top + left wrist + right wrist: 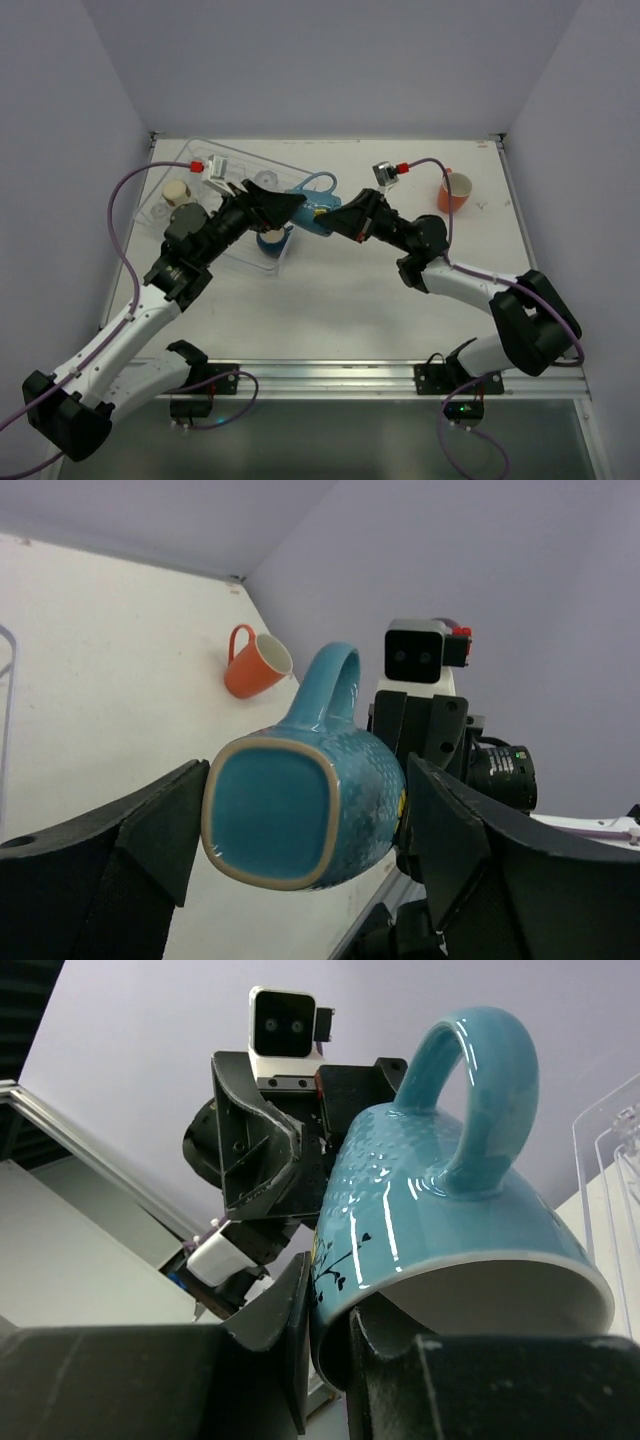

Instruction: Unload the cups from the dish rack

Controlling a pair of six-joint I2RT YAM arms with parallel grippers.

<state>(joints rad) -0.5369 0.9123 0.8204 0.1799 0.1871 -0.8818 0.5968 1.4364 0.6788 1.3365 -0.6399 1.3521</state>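
Mug: light blue glazed ceramic mug on its side in mid-air, handle pointing to the back, just right of the clear plastic dish rack; likely a handover towards the open counter.
Right hand: clenched on the mug's rim, one finger inside and one outside.
Left hand: fingers flank the mug's base; whether they press, I cannot tell.
Arms: both reach inward, hands facing across the mug.
Orange ceramic cup: upright, well right of the rack.
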